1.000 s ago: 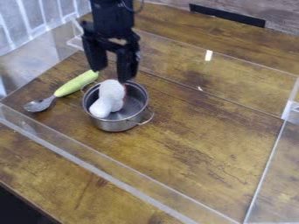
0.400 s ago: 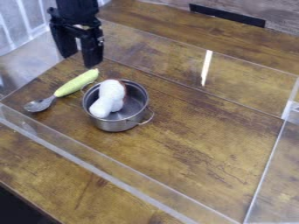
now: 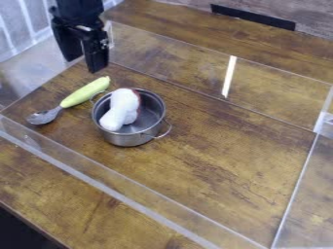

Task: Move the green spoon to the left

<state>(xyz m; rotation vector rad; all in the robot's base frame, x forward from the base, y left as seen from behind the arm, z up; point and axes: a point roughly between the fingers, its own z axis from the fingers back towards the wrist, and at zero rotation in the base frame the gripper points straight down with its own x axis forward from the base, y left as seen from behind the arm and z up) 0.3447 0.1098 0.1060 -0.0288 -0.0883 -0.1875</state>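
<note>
The green spoon [image 3: 72, 99] lies on the wooden table at the left, its yellow-green handle pointing up-right and its silver bowl [image 3: 43, 116] toward the lower left. My gripper [image 3: 81, 60] hangs above and behind the handle end, pointing down, jaws open with nothing between them. It is apart from the spoon.
A round steel pot [image 3: 130, 119] holding a white rounded object [image 3: 120, 109] stands just right of the spoon. Clear acrylic walls [image 3: 156, 209] ring the work area, with a low front edge and a left wall [image 3: 26, 73] near the spoon.
The gripper has moved left across the picture, from above the pot to behind the spoon's handle. Its jaws stayed open. Spoon and pot have not moved.
</note>
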